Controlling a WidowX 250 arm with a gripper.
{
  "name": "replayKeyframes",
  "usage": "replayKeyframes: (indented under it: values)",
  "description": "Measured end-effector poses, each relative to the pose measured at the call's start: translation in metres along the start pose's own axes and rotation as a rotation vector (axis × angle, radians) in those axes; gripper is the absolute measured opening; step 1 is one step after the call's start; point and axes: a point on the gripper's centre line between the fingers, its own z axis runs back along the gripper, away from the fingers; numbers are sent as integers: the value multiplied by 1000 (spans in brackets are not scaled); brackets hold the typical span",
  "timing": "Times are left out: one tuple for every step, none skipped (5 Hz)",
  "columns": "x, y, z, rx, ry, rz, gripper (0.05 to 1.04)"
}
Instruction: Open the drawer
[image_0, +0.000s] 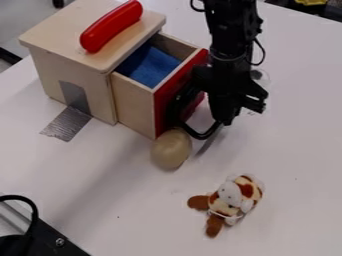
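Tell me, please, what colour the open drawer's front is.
The drawer's front is red, as the camera view shows.

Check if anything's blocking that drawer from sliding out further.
Possibly: a beige, rounded object rests by the near bottom corner of the drawer's red front, likely in its path. The gripper is also ahead of the front, by the black handle.

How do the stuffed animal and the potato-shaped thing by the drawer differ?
The stuffed animal is patched brown and white; the potato-shaped thing is plain tan. The stuffed animal has limbs sticking out, while the potato-shaped thing is smoothly rounded. Both lie outside the drawer.
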Motion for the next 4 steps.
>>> replayKeyframes:
  values:
    - [2,-1,5,-3,3,1,141]
    - [2,-1,13,3,3,-6,339]
    - [6,-6,26,11,-19,-24,653]
    - [7,-7,42,10,-34,-32,913]
